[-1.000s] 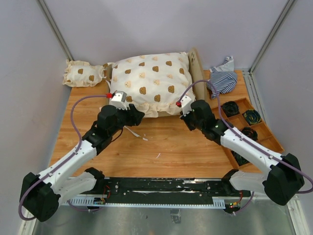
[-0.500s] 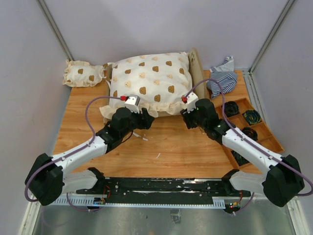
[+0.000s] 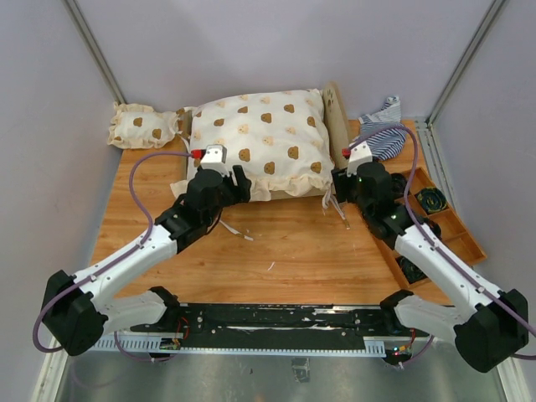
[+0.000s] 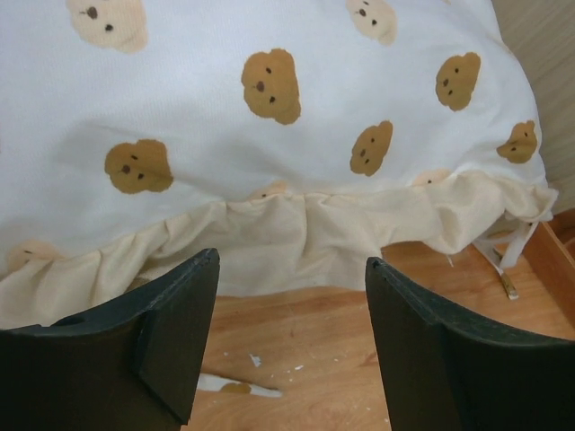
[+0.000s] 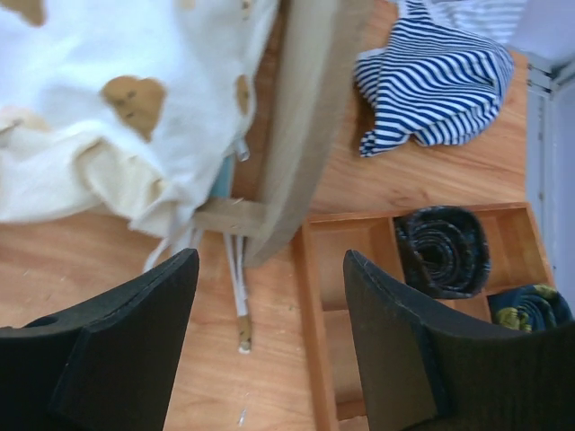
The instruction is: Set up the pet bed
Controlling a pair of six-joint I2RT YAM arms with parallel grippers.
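The pet bed is mostly hidden under a large cream bear-print cushion [image 3: 260, 138]; its rounded wooden end board [image 3: 337, 117] stands at the cushion's right side. In the right wrist view the end board [image 5: 310, 117] meets a frame rail at the near corner. My left gripper [image 3: 238, 181] is open at the cushion's front left frill [image 4: 296, 233], holding nothing [image 4: 292, 260]. My right gripper [image 3: 340, 182] is open just in front of the bed's near right corner, empty [image 5: 269, 256].
A small bear-print cushion [image 3: 142, 126] lies at the back left. A blue-and-white striped cloth [image 3: 381, 134] is bunched at the back right [image 5: 436, 76]. A compartmented wooden tray [image 3: 456, 224] with dark rolled items [image 5: 442, 251] runs along the right. White ties [image 5: 235, 287] trail on the table.
My right gripper has let go of the cushion's front right frill, opened wide and shifted right to the bed's corner. The left gripper opened a little more and moved along the front frill.
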